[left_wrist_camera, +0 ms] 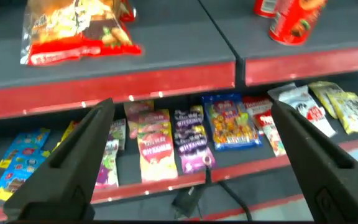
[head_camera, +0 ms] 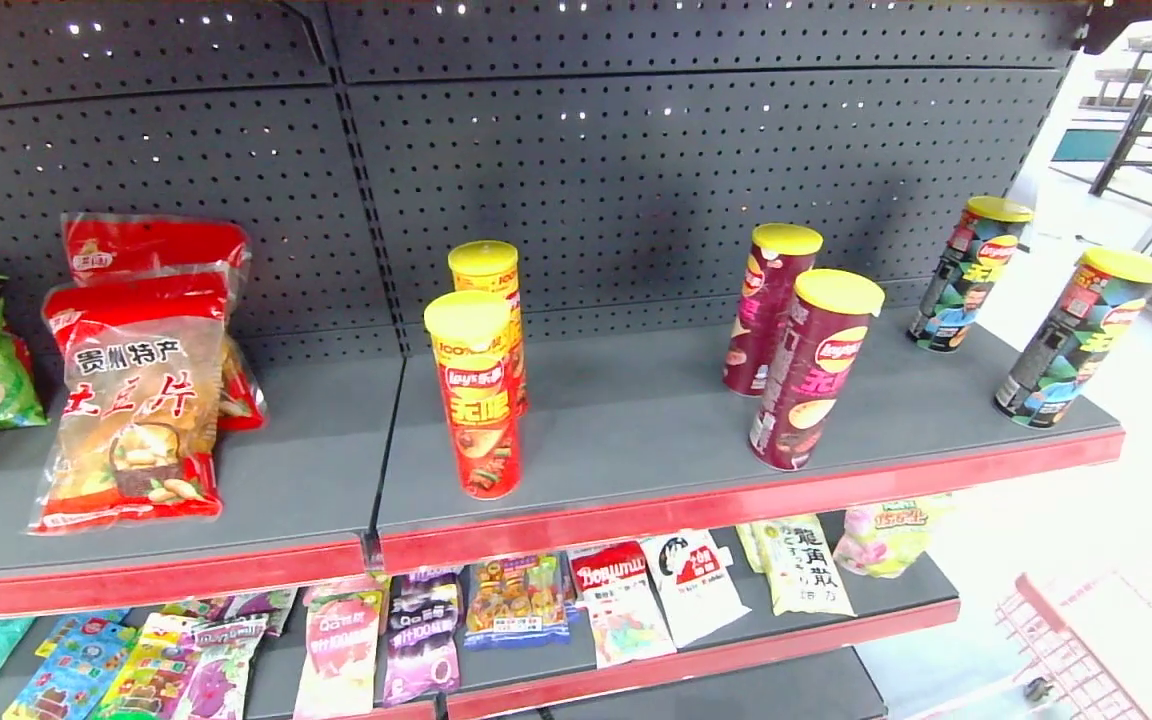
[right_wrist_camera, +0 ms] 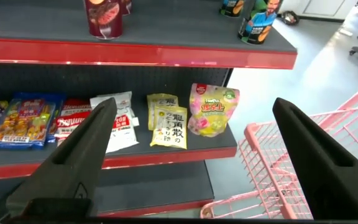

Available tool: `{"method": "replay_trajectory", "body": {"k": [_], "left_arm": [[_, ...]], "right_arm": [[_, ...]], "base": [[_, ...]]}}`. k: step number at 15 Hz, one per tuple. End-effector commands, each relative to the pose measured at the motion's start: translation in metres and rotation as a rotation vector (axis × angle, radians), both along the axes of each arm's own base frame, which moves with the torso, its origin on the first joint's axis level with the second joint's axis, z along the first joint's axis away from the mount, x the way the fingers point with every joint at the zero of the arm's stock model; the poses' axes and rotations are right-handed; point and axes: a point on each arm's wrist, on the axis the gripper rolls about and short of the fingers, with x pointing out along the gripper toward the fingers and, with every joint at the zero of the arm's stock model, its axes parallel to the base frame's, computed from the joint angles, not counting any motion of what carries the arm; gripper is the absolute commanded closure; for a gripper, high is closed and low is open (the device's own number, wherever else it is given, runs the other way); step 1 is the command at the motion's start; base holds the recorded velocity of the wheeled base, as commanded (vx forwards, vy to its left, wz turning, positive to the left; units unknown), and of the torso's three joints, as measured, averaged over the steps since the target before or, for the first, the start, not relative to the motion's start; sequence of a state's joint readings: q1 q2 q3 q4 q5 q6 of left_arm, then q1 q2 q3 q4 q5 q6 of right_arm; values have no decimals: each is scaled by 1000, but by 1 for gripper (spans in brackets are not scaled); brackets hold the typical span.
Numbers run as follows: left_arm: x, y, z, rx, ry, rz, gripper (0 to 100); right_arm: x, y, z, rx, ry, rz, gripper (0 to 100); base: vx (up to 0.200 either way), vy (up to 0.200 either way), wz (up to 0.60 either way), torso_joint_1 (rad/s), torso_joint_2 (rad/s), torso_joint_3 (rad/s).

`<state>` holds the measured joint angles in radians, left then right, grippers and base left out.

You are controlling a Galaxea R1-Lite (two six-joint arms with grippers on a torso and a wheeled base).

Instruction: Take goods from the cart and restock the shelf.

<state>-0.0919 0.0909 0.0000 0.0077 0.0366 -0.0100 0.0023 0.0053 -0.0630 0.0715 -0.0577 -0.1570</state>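
The left gripper (left_wrist_camera: 191, 106) is hanging wide open and empty with the shelf's (left_wrist_camera: 104, 87) lower row of candy bags (left_wrist_camera: 188, 134) lying ahead of its fingers, while the right gripper (right_wrist_camera: 194, 102), equally wide, is hovering with the pink cart (right_wrist_camera: 263, 165) just beside one finger, its load seemingly hidden.

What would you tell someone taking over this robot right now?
Left gripper: open, empty, held in front of the shelf's lower tiers.
Right gripper: open, empty, held between the shelf and the pink cart.
Shelf: two red cans, two purple cans and two dark cans stand upright in pairs, with bare space between the pairs.
Done: six cans stand on the shelf.
Left: take more goods from the cart and fill the gaps. What the cart holds cannot be told.
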Motion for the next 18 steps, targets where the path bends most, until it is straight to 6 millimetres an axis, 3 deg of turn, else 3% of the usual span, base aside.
{"method": "replay_trajectory", "body": {"k": [1, 9, 18], "left_arm": [[0, 0, 0, 0, 4, 2, 0], [0, 0, 0, 0, 4, 0, 0], [0, 0, 0, 0, 4, 0, 0]], "right_arm": [[0, 0, 0, -1, 0, 0, 0], [0, 0, -1, 5, 1, 3, 0], [0, 0, -1, 5, 1, 5, 0]], "base": [[0, 0, 600, -12, -17, 2], [0, 0, 75, 3, 0, 0], [0, -200, 0, 1, 3, 2]]}}
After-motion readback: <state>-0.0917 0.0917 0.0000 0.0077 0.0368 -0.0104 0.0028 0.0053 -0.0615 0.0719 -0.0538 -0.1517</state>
